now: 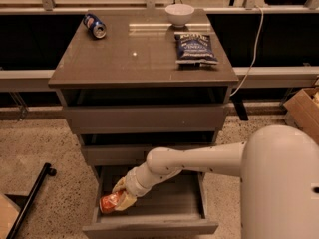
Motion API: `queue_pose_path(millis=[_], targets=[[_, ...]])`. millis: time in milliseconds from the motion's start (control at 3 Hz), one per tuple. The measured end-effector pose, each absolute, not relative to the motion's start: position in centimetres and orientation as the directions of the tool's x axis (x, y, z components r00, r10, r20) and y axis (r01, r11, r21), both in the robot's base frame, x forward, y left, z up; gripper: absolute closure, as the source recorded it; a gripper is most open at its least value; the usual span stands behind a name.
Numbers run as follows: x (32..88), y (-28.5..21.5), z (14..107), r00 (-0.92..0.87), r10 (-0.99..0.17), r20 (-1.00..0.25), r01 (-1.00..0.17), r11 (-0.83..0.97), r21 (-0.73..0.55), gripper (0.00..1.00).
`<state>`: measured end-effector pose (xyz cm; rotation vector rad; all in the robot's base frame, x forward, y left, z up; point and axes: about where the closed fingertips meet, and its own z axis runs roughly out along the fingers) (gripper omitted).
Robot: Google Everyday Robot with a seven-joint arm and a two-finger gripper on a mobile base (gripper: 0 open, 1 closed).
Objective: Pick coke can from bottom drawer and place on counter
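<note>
The coke can (108, 203), red-orange and dented, is held on its side at the front left of the open bottom drawer (149, 228). My gripper (119, 197) reaches down into this drawer from the right, and its pale fingers are closed around the can. The white arm runs from the lower right across the drawer. The counter (144, 59) is the glossy grey-brown top of the cabinet, well above the gripper. The two upper drawers stand slightly ajar.
On the counter are a blue can (94, 25) on its side at the back left, a white bowl (179, 14) at the back, and a dark chip bag (195, 48) on the right. A cardboard box (305, 111) stands right of the cabinet. A black pole (30, 198) lies on the floor to the left.
</note>
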<state>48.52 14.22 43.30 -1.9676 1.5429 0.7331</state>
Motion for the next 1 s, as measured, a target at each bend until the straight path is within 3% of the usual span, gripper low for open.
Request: queue_pose_path(millis=[1000], targets=[[45.2, 10.4, 56.7, 0.291, -0.718, -0.633, -0.956, -0.199, -0.214, 1.0]])
